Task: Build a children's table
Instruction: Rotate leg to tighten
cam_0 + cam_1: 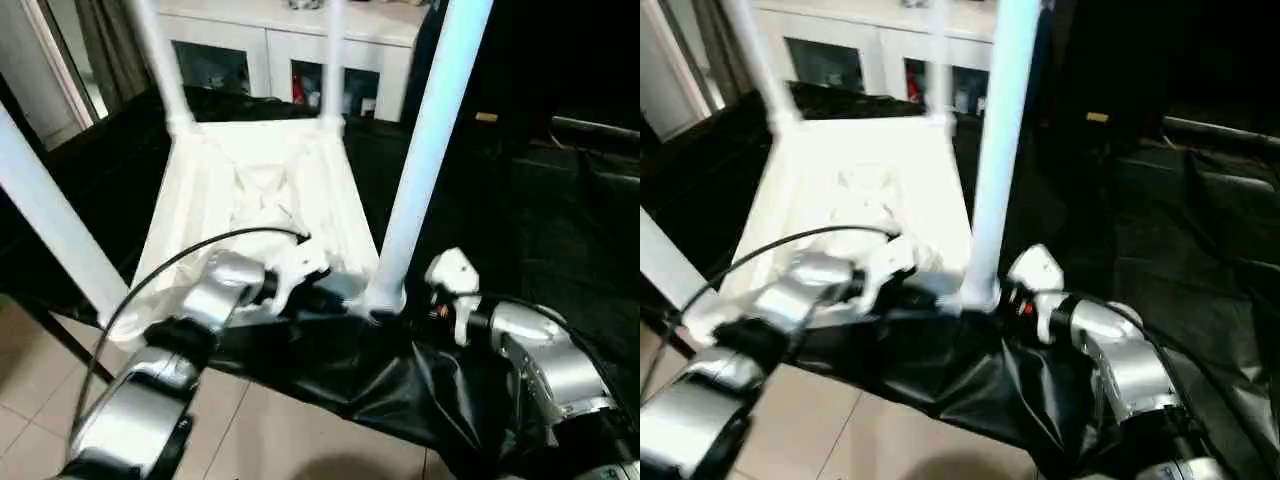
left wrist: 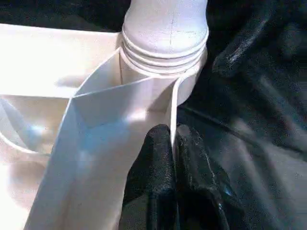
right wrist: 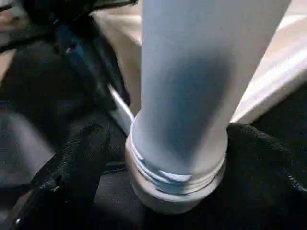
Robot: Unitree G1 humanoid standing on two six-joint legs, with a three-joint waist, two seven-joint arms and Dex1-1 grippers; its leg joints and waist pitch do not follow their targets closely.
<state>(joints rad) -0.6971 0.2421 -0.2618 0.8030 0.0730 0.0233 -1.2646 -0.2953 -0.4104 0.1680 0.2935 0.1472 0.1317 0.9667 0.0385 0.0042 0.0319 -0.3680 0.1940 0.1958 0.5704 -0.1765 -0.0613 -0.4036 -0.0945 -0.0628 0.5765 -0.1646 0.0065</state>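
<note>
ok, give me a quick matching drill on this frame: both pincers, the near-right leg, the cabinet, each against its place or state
Things:
1. left pincer
2. right pincer
3. near-right leg
4. cabinet

Places or states:
A. white, glass doors, beyond the black-draped table
B. shut on the rim of the tabletop
C. upright in a corner socket
D. open, one finger on either side of the leg's base

Pairs: 1-B, 2-D, 3-C, 4-A

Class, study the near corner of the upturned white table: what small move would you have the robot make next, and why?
Probably close the right gripper on the near leg and keep twisting. Its black fingers stand apart either side of the base, threads still show above the socket, and the left gripper pinches the tabletop's rim, steadying it.
</note>
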